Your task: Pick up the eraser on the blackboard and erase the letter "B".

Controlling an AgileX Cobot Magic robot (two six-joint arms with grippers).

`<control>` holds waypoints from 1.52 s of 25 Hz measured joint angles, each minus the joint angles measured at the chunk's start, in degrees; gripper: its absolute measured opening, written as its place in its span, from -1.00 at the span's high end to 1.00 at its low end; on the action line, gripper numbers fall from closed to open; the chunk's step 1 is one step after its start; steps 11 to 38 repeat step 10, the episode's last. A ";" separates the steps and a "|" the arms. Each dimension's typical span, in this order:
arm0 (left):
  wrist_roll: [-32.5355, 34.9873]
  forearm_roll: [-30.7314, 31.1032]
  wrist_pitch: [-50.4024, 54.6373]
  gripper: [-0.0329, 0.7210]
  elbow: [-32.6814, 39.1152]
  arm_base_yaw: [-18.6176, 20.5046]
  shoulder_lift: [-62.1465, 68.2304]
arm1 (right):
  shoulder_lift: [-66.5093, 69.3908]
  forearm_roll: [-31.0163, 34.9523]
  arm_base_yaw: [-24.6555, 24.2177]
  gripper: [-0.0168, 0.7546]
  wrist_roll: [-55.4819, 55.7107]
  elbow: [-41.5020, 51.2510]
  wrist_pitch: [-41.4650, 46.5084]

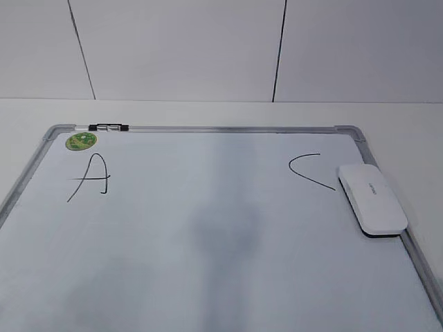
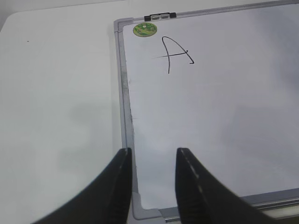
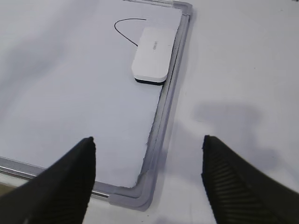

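Both of our grippers hang open and empty above the near end of the whiteboard (image 1: 208, 228). Our right gripper (image 3: 148, 179) has its jaws spread wide over the board's near right corner, and our left gripper (image 2: 152, 186) holds a narrower gap over the near left edge of the frame; neither shows in the exterior view.

We see the eraser (image 1: 372, 199) lying flat, dark underside down, at the board's right edge, its long side along the silver frame and its far end just beside the tail of the "C" (image 1: 309, 171). We judge it sits there as a parked tool, within reach of our right arm alone.

From the right wrist view the eraser (image 3: 152, 55) lies well ahead of the open jaws and close to their centre line, so we judge that a forward reach and a descent would bring the fingers around it.

We find the "A" (image 1: 91, 176) under the green sticker (image 1: 81, 141), with the small clip (image 1: 109, 127) on the far frame beside it. Between the "A" and the "C" we see no letter "B", only bare board with a faint grey smudge, so we judge the erasing may already be done.
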 joint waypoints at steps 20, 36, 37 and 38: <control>0.00 0.00 -0.12 0.28 0.00 0.00 0.00 | 0.00 -0.12 0.00 -0.49 0.22 0.00 -0.13; 0.00 0.00 -0.12 0.28 0.00 0.00 0.00 | 0.00 -0.12 0.00 -0.49 0.22 0.00 -0.13; 0.00 0.00 -0.12 0.28 0.00 0.00 0.00 | 0.00 -0.12 0.00 -0.49 0.22 0.00 -0.13; 0.00 0.00 -0.12 0.28 0.00 0.00 0.00 | 0.00 -0.12 0.00 -0.49 0.22 0.00 -0.13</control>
